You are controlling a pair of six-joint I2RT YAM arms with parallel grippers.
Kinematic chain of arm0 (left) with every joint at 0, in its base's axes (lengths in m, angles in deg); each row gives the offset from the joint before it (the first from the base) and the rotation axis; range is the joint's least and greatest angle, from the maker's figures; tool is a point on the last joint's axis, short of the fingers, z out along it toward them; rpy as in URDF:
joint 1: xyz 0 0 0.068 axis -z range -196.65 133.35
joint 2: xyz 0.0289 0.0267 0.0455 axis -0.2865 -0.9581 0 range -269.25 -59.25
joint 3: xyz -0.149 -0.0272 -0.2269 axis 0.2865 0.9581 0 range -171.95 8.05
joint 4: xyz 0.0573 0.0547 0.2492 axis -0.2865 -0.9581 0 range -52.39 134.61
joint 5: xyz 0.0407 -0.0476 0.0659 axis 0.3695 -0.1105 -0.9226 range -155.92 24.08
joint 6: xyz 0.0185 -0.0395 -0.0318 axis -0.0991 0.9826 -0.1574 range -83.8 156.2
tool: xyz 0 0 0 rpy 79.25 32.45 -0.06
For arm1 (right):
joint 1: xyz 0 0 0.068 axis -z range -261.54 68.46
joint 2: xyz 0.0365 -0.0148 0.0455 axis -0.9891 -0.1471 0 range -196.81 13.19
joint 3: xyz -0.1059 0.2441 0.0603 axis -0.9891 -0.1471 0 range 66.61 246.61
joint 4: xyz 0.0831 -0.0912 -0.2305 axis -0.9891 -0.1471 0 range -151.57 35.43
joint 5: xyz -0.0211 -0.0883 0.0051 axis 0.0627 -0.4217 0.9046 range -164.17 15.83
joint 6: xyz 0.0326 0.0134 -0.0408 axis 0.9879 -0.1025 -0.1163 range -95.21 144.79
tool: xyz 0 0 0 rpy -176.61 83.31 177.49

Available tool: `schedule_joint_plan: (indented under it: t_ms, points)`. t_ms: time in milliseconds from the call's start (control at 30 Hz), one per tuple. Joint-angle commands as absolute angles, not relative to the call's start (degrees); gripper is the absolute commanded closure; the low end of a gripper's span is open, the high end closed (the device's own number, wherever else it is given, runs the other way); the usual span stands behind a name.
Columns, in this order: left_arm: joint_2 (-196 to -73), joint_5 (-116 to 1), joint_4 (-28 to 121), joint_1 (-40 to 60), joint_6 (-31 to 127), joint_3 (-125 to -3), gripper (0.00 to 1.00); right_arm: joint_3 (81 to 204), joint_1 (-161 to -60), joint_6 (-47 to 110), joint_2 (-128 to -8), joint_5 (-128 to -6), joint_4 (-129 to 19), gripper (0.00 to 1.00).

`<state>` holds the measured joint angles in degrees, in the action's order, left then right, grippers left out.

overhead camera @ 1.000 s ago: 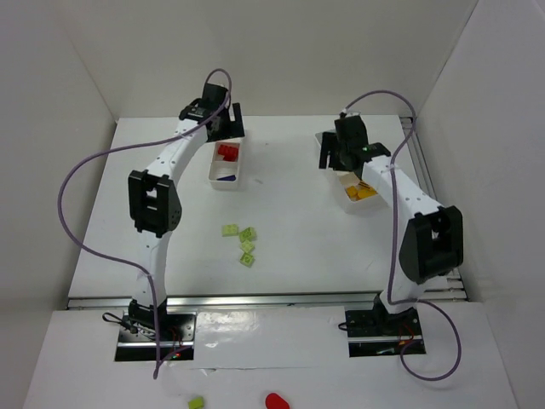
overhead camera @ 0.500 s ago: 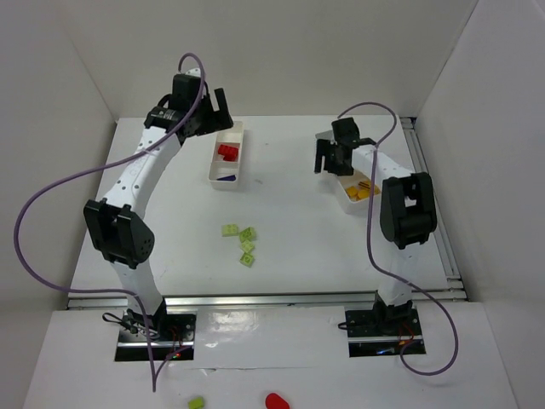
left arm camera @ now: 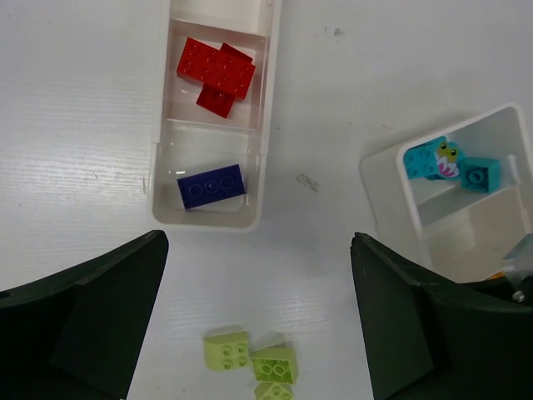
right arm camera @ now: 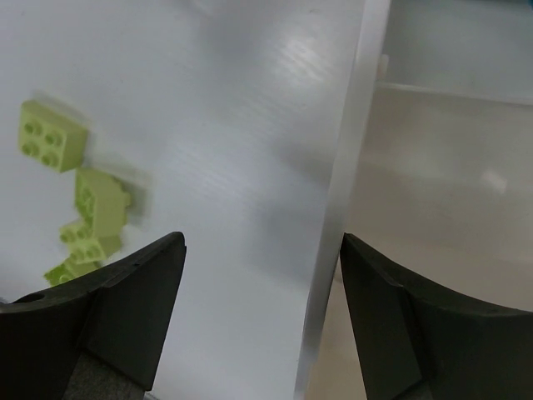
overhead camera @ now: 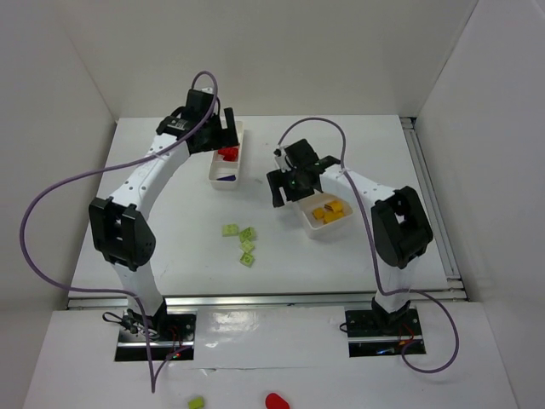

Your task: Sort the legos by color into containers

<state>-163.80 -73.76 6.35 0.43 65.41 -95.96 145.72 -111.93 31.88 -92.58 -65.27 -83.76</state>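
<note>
Red legos (left arm camera: pixel 215 71) and a dark blue lego (left arm camera: pixel 211 187) fill separate compartments of the left tray (left arm camera: pixel 158 167), kept apart by colour. Green legos (overhead camera: pixel 241 242) lie loose on the table (overhead camera: pixel 341 256). The left gripper (overhead camera: pixel 220 135) and right gripper (overhead camera: pixel 287 189) have their fingers spread and empty, seemingly ready for them.

A white counter (overhead camera: pixel 170 221) fills the middle, closed in by a plain white back wall (overhead camera: pixel 281 51), a left wall (overhead camera: pixel 43 170) and a right wall (overhead camera: pixel 502 153). A ribbed metal rail (overhead camera: pixel 272 298) runs along the counter's near edge, and another metal rail (overhead camera: pixel 430 196) lines its right edge. Below the near edge lies a white ledge (overhead camera: pixel 281 349); at its near rim sit a small light green piece (overhead camera: pixel 196 402) and a rounded red object (overhead camera: pixel 276 400), well apart. The left wrist view shows a faint scuff (left arm camera: pixel 308 181) on the counter
</note>
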Motion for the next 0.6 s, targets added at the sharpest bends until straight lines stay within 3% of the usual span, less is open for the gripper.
schedule_joint_plan:
  t_ms: [0,333,567]
  points:
    - [-160.06,-76.02,6.56,0.84,66.17,-95.49,0.00,146.58,-114.58,31.03,-88.76,-62.48,-88.05,0.18]
    - [-146.88,-80.07,6.56,-5.04,66.96,-86.62,0.00,150.19,-125.82,29.45,-82.34,-72.24,-86.65,0.18]
    - [-148.28,-79.37,-4.67,-14.35,71.00,-90.21,0.00,157.74,-133.99,27.26,-93.23,-74.78,-86.12,0.17]
